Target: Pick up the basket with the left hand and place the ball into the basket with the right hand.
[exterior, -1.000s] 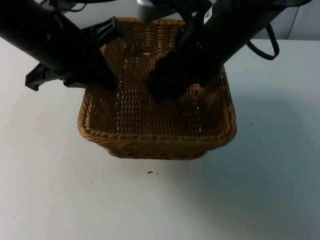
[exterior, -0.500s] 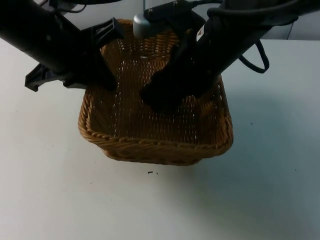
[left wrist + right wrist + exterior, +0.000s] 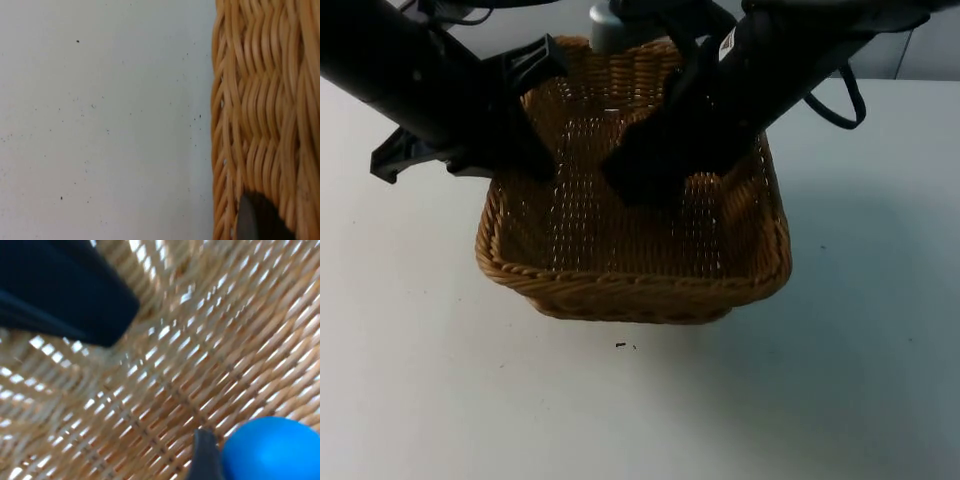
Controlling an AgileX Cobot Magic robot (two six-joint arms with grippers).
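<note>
A square brown wicker basket (image 3: 620,290) sits mid-table in the top view, with a shadow beneath its front edge. My left gripper (image 3: 525,160) is shut on its left rim; in the left wrist view a black fingertip (image 3: 257,220) lies against the woven wall (image 3: 260,100). My right gripper (image 3: 638,185) reaches down inside the basket over its floor. In the right wrist view it holds a blue ball (image 3: 272,450) beside a fingertip (image 3: 204,455), just above the weave (image 3: 165,365). In the top view the right arm hides the ball.
White table top (image 3: 420,380) surrounds the basket on the left, front and right. A few dark specks (image 3: 620,346) lie just in front of the basket. The grey partition wall (image 3: 910,50) stands at the back.
My right arm swung slightly to the left inside the basket and came back. The basket rocked a little with it. The left arm held still.
</note>
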